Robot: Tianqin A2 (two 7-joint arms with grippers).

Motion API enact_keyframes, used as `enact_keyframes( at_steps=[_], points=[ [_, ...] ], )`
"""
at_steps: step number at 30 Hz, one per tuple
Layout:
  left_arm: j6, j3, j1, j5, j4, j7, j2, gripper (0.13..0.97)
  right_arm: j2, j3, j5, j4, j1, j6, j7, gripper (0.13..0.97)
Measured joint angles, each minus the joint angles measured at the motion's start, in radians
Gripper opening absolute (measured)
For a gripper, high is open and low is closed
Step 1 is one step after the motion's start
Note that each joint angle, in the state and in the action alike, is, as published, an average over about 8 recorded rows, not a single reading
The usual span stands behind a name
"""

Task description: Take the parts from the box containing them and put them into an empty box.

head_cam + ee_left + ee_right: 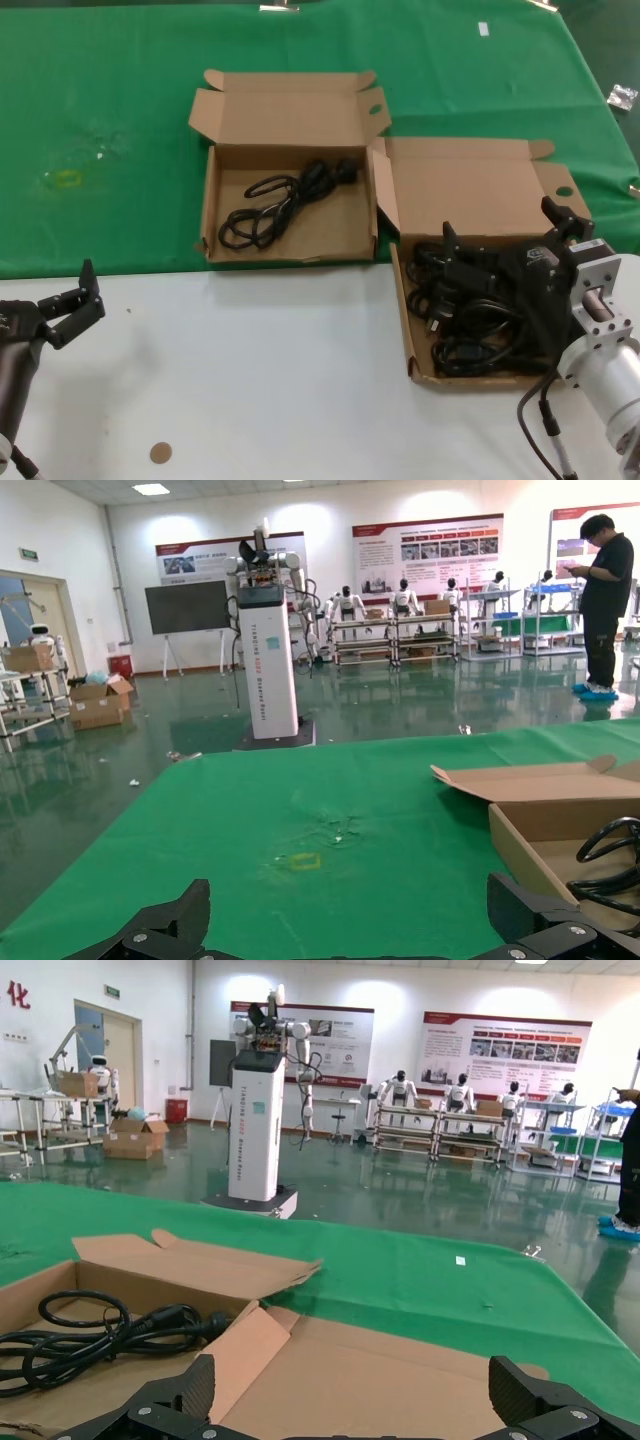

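The box containing the parts [470, 190] lies open at the right. In it is a pile of black power cords [470, 325]. My right gripper [505, 228] hangs open just over the pile's far end with nothing between its fingers. Its wrist view looks across that box's lid [400, 1370] from the open right gripper [350, 1405]. The other box [330, 230], to the left, holds one looped cord [275, 205], shown again as the cord [80, 1335] in the right wrist view. My left gripper [76, 305] waits open over the white table at the left.
Both boxes sit at the front edge of the green cloth [120, 90], and the right one reaches onto the white table [270, 370]. A small brown disc [160, 453] lies near the table's front. A yellow mark [65, 178] shows on the cloth at the left.
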Motion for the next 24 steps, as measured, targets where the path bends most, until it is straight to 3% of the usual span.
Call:
enact_keyframes(
  at_steps=[24],
  points=[
    [0.000, 0.000, 0.000, 0.000, 0.000, 0.000, 0.000, 0.966, 0.000, 0.000, 0.000, 0.000, 0.000, 0.000, 0.000, 0.966]
  ],
)
